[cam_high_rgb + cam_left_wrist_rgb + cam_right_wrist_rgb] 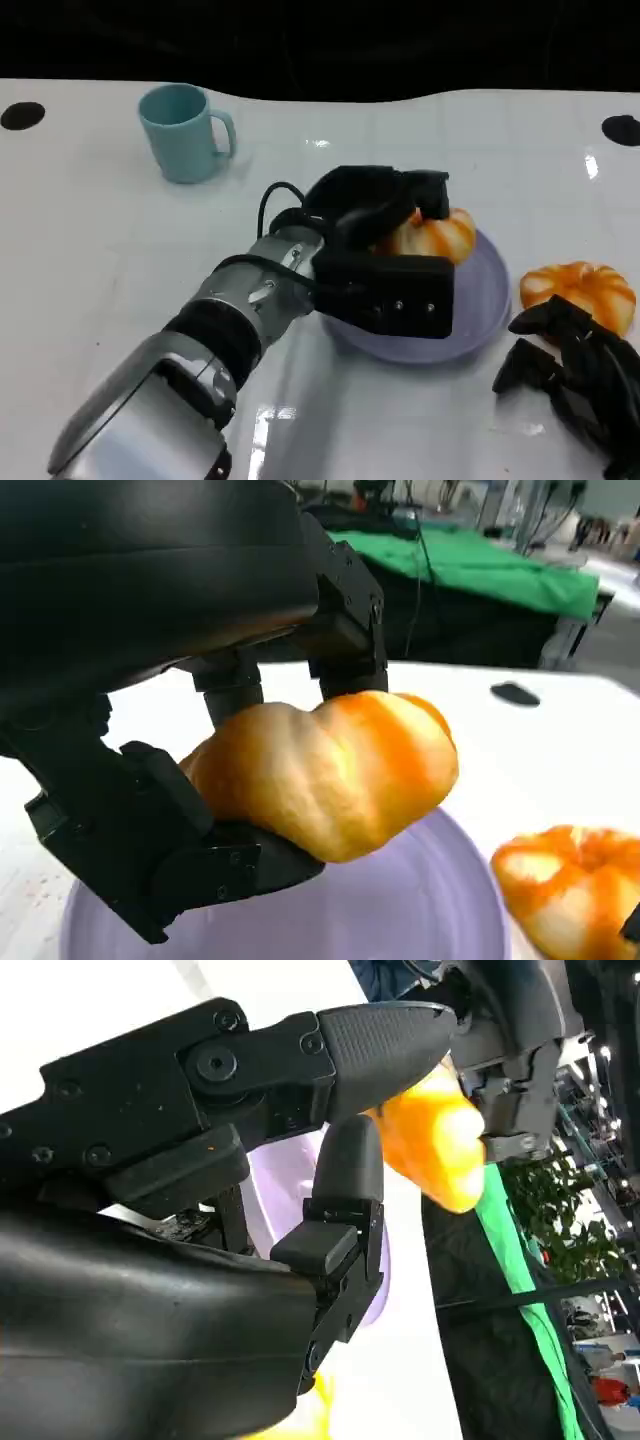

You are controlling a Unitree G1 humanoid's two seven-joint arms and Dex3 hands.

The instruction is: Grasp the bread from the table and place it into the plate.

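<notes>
My left hand (380,250) grips an orange-and-cream bread roll (435,238) and holds it over the far side of the lavender plate (480,320). In the left wrist view the roll (330,770) sits between the black fingers (150,820), just above the plate's floor (420,910). A second roll (580,290) lies on the table right of the plate, and the left wrist view shows it (565,885) beside the rim. My right hand (575,375) rests just in front of that second roll, fingers apart and holding nothing. In the right wrist view its fingers (250,1090) reach toward the plate (285,1185).
A light blue mug (185,132) stands at the far left of the white table. Two black round marks (22,115) (622,130) lie near the far edge. My left forearm (200,350) crosses the table's front left.
</notes>
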